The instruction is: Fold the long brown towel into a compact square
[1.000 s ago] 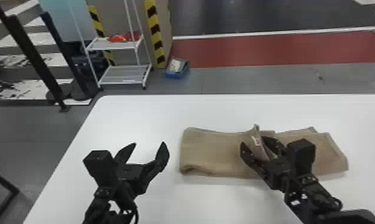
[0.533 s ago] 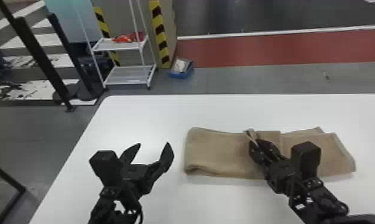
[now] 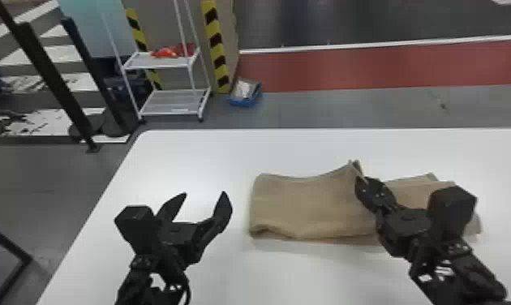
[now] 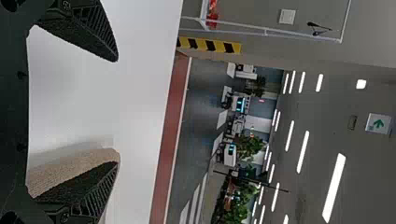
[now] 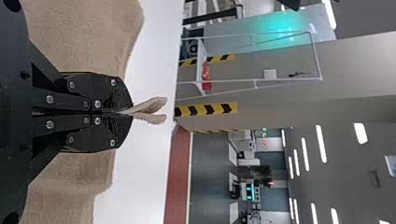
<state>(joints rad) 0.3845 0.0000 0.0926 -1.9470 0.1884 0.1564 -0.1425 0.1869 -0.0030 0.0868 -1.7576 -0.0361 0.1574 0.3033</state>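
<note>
Well, brown towel (image 3: 307, 207) in the right pincer's (image 3: 361, 181) pinch, left pincer (image 3: 205, 193) wide apart

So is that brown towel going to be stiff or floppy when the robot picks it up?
Probably floppy: the brown towel rises in a soft slope to the right gripper. It should hardly slip there, as its woven surface looks slightly rough and the fingers pinch it shut.
</note>
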